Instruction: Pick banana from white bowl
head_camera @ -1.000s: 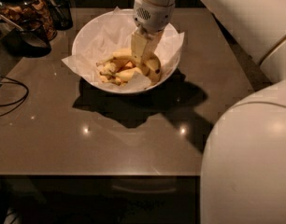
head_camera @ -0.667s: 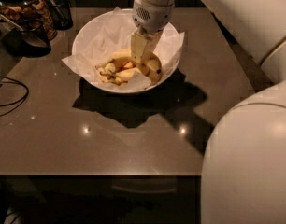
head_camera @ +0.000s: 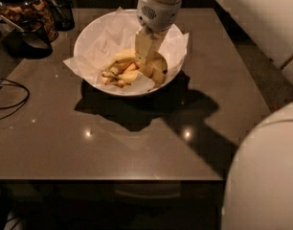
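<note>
The white bowl with crumpled white paper lining stands at the back middle of the dark table. Several yellow bananas lie in it. The long curved banana with a dark tip lies at the bowl's right side, and shorter ones lie to its left. My gripper reaches straight down into the bowl from the white arm. It is in among the bananas, touching or right beside the long one, and hides part of it.
Dark glass jars and a black scoop stand at the back left. A black cable lies at the left edge. The table's front edge is near. My white body fills the lower right.
</note>
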Controlling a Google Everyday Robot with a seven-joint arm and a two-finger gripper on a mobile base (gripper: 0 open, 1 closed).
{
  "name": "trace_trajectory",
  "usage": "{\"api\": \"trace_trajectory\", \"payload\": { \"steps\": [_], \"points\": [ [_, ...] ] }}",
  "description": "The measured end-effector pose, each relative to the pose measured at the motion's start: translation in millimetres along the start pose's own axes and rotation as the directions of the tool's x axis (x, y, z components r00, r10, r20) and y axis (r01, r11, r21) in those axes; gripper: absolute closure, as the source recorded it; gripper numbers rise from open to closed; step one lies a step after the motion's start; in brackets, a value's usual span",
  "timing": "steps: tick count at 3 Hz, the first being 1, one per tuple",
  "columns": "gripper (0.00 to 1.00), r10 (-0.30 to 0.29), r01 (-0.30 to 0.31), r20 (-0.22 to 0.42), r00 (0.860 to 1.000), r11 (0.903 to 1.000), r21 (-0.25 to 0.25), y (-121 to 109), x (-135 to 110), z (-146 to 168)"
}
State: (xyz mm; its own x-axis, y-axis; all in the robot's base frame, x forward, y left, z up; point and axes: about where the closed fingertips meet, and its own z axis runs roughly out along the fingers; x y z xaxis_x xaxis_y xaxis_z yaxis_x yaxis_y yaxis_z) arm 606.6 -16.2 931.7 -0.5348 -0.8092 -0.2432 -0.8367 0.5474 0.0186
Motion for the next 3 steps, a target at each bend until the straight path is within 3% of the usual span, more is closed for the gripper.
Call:
{"api": "trace_trajectory", "payload": {
  "steps": [2,3],
  "points": [
    [1.0,-0.117,0.11,0.071,0.991,0.9893,0.096,40,25,-63],
    [1.0,-0.117,0.11,0.071,0.991,0.9894,0.096,40,25,-63]
  ]
}}
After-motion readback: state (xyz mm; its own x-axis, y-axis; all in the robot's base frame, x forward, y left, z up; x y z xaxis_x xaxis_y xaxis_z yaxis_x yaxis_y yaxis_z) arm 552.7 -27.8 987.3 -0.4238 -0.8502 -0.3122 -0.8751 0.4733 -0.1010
